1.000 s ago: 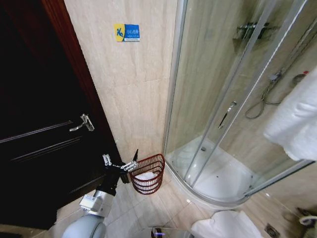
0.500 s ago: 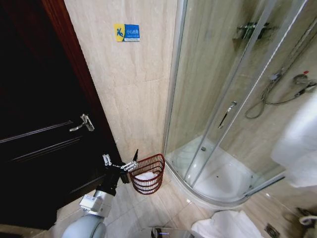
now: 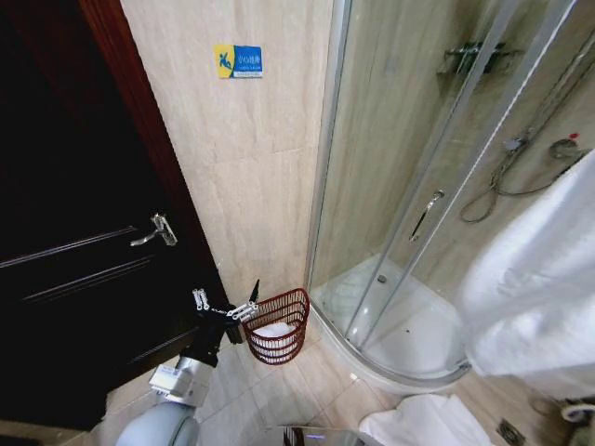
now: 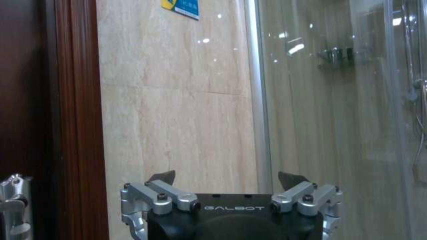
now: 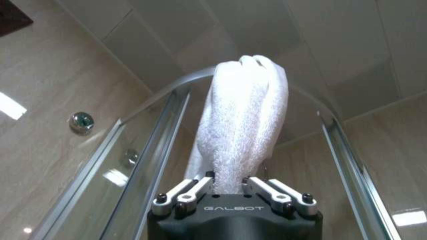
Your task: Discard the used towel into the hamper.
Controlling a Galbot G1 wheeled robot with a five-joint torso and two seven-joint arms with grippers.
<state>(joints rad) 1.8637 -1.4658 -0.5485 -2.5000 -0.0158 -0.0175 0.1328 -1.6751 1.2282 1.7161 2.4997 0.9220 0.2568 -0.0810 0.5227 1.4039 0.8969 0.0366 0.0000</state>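
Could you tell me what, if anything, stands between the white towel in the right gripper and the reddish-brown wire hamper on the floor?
Nothing visible blocks it. The white terry towel hangs from the right gripper; the hamper stands open-topped, the left gripper beside its rim.

White towel (image 3: 535, 279) hanging, reddish-brown hamper (image 3: 277, 326) upright on floor

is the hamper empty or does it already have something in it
Not empty. The hamper stands upright on the floor by the left gripper, and something white lies inside it. What that is cannot be told.
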